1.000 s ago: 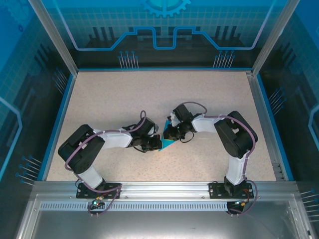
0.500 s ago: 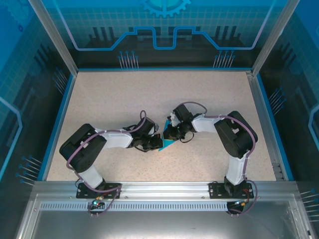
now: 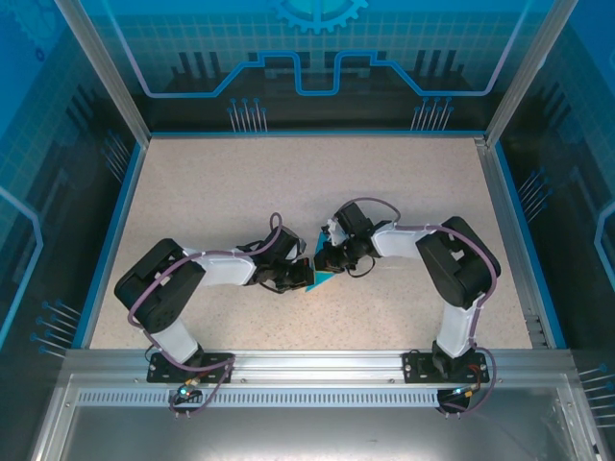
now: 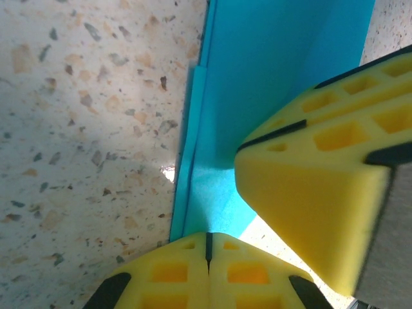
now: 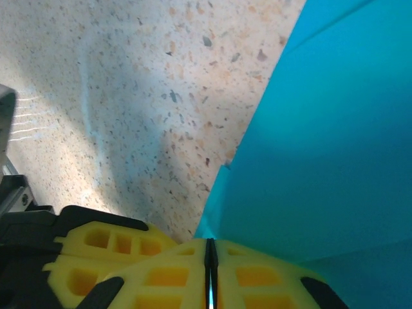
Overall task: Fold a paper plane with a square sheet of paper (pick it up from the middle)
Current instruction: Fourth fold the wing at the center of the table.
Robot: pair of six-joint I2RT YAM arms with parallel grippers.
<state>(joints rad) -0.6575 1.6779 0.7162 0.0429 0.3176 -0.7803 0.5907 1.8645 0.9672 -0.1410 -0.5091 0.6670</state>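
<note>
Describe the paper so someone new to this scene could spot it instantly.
Find the speckled beige table, then its near-middle, where the left tool and right tool meet tip to tip. Both are at the teal-blue paper, a small folded piece with a layered edge. Its flat, bright teal sets it apart from the black-and-white arms and yellow foam fingers around it.

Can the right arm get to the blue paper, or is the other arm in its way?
Yes, it looks so. The right gripper is right at the paper, slightly open by its edge. The left gripper is close beside it but doesn't block it.
</note>
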